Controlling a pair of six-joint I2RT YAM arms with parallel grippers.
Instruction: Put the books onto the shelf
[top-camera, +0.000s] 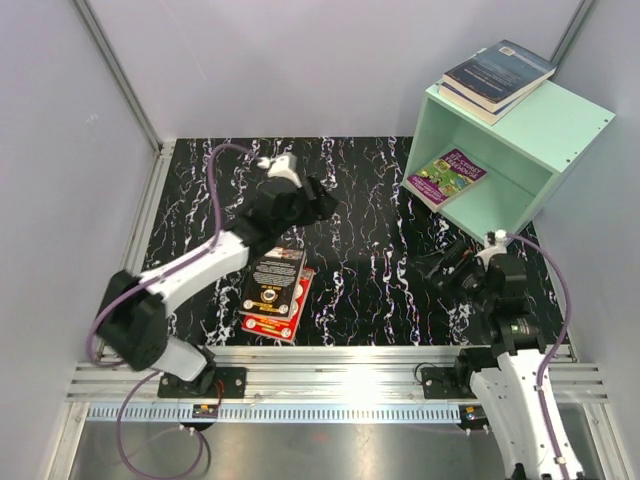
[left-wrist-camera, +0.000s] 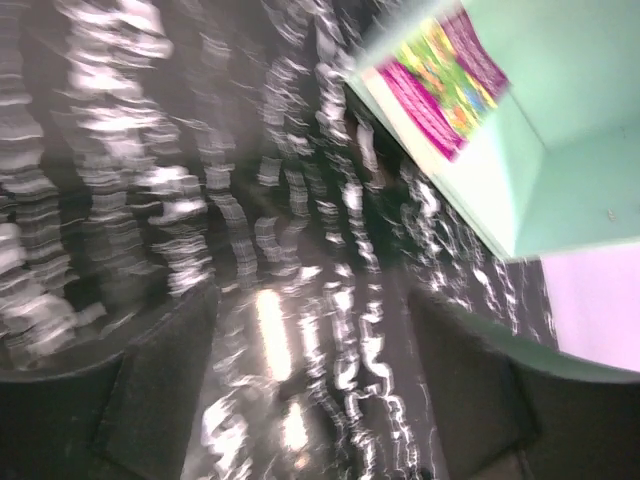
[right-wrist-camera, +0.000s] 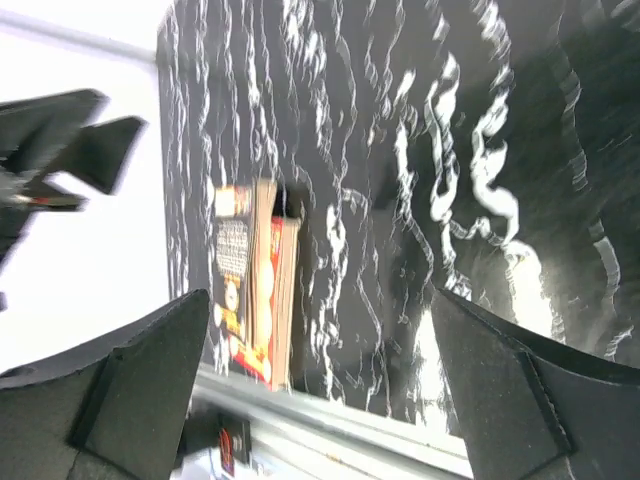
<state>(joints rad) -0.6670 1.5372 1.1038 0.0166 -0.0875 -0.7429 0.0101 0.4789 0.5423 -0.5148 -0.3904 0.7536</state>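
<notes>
Books first. Two lie stacked flat on the roof of the shelf (top-camera: 560, 125), at its back left corner: a dark blue book (top-camera: 500, 68) on top, and the book under it (top-camera: 468, 102) showing mostly page edges. The Treehouse book (top-camera: 447, 177) lies flat on the shelf floor just inside the open face, w/ its near left corner poking out past the front edge.

The other two are down on the worktop (top-camera: 380, 290), well apart from the shelf. The black book (top-camera: 276, 280) sits on the red book (top-camera: 290, 322), near the front edge and right beside my L arm. Red peeks out along the near and right sides.

My L hand (left-wrist-camera: 310, 295) hangs above the worktop, just beyond that stack on the far side. Its fingers (left-wrist-camera: 150, 390) are spread wide w/ nothing btw them. The L wrist view is badly blurred, but the Treehouse book and the mint shelf show at upper right.

My R hand (right-wrist-camera: 320, 295) is raised, near the front of the shelf's open face. It is also spread wide and empty. Its cam looks back across the worktop at the black/red stack, seen edge-on.
</notes>
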